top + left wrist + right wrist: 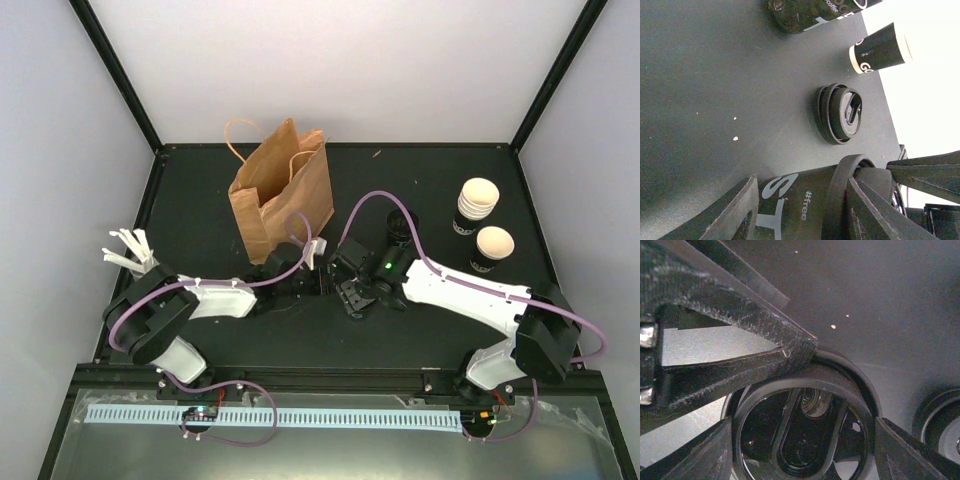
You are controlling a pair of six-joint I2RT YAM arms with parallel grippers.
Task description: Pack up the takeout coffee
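Observation:
The takeout coffee (790, 197), a black paper cup with white print, is held off the mat in my left gripper (802, 205), which is shut on it. A black lid (837, 200) sits on the cup's rim and hides its inside. My right gripper (800, 440) is shut on that lid (805, 377), one finger on each side, and a left finger reaches the lid's edge. From above, both grippers meet at mid-table, left gripper (318, 278) and right gripper (352, 292), and they cover the cup. The open brown paper bag (280, 190) stands just behind them.
A stack of black lids (400, 228) sits right of the bag and appears again as the lid stack (840, 114). At the right stand a nested cup stack (478, 205) and a lone cup with a cream inside (493, 250). White plastic pieces (128, 250) lie at the left edge.

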